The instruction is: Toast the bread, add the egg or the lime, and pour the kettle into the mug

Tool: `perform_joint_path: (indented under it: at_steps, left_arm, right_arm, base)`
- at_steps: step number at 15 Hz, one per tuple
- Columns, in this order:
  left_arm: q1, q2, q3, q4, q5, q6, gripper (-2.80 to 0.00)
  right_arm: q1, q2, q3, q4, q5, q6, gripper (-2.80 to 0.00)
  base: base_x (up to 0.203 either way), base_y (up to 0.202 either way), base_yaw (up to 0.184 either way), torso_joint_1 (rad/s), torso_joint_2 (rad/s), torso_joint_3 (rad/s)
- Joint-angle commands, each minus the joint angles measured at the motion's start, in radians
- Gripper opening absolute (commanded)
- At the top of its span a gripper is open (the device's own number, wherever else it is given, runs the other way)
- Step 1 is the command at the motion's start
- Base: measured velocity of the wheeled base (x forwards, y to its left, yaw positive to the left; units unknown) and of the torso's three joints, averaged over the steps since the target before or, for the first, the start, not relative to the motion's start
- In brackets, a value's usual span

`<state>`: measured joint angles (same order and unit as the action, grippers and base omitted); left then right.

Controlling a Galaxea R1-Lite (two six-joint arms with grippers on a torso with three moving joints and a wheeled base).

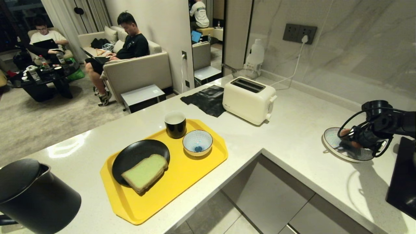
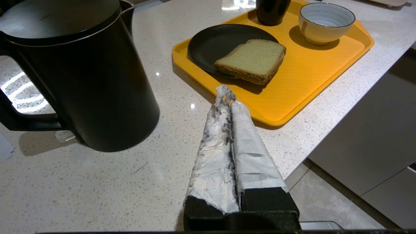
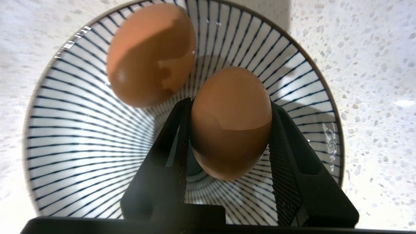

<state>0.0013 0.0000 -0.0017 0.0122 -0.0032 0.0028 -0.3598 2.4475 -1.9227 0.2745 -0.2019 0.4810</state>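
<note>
Between the black fingers of our right gripper sat the egg, pinched on both sides and grasped over a striped plate. A second egg lay on that plate at about ten o'clock from the held one, just beside it. Seen from the head camera, the plate rested on the tabletop at three o'clock from the yellow tray, well apart from it, with our right gripper over it.

On the tray, the bread lay on a black plate, its pale green face up. The mug stood at twelve o'clock from the bread, and a small striped bowl sat just beside the mug at four o'clock. The cream toaster stood off the tray at one o'clock, near a black cloth.

The kettle stood on the tabletop at nine o'clock from the tray, lid on. Our left gripper was clenched, its wrapped fingers pressed together and empty, between the kettle and the tray's near edge.

Two people sat on sofas beyond the tabletop.
</note>
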Motion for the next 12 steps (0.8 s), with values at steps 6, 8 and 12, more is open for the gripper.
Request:
perform_joint_path:
  at_steps: [6, 8, 12]
  left_arm:
    - [0.0, -0.003, 0.0, 0.0, 0.0, 0.0, -2.8]
    - [0.0, -0.003, 0.0, 0.0, 0.0, 0.0, -2.8]
    - [0.0, -0.003, 0.0, 0.0, 0.0, 0.0, -2.8]
  right_arm:
    - [0.002, -0.244, 0.041, 0.005, 0.007, -0.031, -2.8]
    - [0.002, -0.317, 0.051, 0.006, 0.021, -0.107, -2.8]
    - [0.035, -0.47, 0.073, 0.028, 0.12, -0.3, -2.8]
  base:
    - [0.0, 0.0, 0.0, 0.0, 0.0, 0.0]
    - [0.0, 0.0, 0.0, 0.0, 0.0, 0.0]
    - [0.0, 0.0, 0.0, 0.0, 0.0, 0.0]
